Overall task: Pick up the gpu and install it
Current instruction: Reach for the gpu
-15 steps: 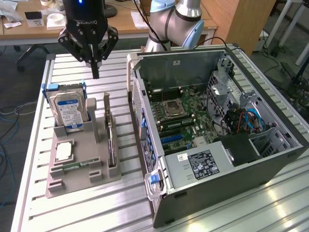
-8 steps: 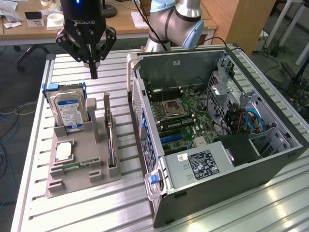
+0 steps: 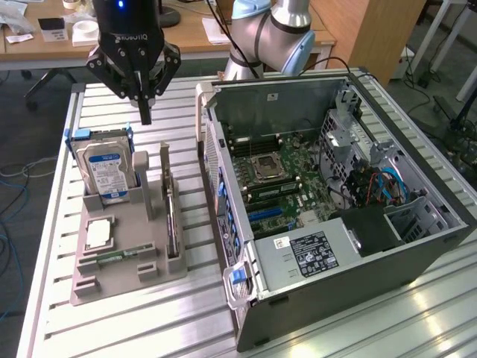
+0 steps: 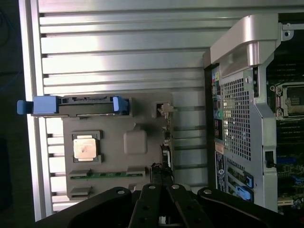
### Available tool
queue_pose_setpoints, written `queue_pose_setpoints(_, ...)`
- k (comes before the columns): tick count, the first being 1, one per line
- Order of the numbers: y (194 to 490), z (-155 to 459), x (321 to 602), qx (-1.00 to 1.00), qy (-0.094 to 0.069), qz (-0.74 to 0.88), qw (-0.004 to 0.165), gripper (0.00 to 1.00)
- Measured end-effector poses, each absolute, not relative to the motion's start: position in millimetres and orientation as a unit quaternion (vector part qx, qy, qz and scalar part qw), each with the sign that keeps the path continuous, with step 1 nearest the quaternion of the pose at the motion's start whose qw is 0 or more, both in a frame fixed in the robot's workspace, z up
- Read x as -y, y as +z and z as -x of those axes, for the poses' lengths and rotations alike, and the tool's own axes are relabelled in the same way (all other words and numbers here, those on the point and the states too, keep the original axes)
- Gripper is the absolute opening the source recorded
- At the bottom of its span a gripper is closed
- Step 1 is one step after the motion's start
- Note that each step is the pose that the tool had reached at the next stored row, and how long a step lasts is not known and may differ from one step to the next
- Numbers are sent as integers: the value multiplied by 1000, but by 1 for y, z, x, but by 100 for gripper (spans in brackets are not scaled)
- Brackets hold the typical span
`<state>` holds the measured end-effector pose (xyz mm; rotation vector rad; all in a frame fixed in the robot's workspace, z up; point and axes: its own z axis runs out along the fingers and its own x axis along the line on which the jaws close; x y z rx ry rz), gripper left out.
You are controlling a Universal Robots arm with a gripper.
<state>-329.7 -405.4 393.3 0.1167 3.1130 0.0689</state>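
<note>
Claw is hovering closed and empty over the gray rack; graphics card is standing on edge in its slot, looking light, stiff, fragile, asking for a top-edge pinch.

On the table, the holder (gpu standing in it) lies to the exterior view's left of the case.

Slatted bench has a grey holder tray on it, with a blue-labelled hard drive standing upright at one end, plus a square processor chip and a green memory stick lying flat. Just beside the tray, on the exterior view's right, sits an open PC case with its motherboard showing.
</note>
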Motion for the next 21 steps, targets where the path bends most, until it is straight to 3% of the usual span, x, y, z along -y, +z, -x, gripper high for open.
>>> queue_pose_setpoints(10, 393, 325, 425, -999, 22, -37, 13, 11)
queue_pose_setpoints(21, 393, 322, 426, -999, 22, -37, 13, 11)
